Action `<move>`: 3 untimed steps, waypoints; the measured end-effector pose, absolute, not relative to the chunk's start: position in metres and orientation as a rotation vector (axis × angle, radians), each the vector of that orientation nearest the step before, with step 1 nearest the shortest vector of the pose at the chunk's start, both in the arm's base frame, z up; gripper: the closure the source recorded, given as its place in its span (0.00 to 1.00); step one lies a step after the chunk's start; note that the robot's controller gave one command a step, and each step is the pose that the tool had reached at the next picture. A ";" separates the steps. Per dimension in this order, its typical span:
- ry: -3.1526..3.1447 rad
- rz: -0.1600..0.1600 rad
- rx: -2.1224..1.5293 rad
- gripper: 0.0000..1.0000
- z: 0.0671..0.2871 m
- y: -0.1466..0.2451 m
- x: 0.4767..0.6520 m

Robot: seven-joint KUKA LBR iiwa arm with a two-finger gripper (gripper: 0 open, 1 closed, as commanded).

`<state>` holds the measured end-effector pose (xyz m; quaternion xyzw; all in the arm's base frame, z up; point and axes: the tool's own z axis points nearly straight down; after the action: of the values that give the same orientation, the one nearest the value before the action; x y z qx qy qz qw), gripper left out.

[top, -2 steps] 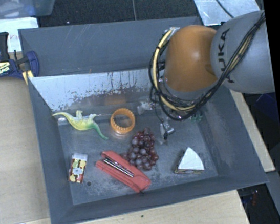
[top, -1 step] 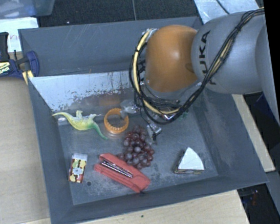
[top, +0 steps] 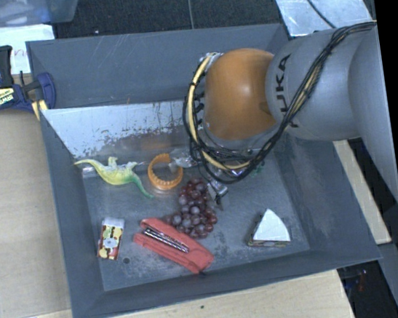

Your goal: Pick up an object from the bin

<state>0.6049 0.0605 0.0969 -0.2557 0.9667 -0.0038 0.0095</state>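
Note:
My gripper [top: 216, 189] pokes out from under the arm's wrist, low over the middle of the bin. It sits at the upper right edge of a bunch of dark purple toy grapes [top: 196, 209]; whether it touches them I cannot tell. Just left of it lies an orange ring [top: 162, 174] with a small silvery piece beside it. A red flat pouch [top: 176, 244] with a dark zipper lies slanted below the grapes.
A yellow-green toy dinosaur [top: 116, 172] lies at the back left of the bin floor. A small yellow and red packet [top: 110, 239] sits at the front left. A white wedge [top: 270, 228] rests at the front right. The arm's orange cover and cables hang over the bin's back right.

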 end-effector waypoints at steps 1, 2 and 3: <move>2.982 -0.012 -0.879 1.00 0.077 0.080 0.606; 2.982 -0.012 -0.879 1.00 0.077 0.080 0.607; 2.977 -0.011 -0.909 1.00 0.138 0.076 0.606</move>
<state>0.6056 0.0763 0.1377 -0.2920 0.9563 -0.0035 0.0142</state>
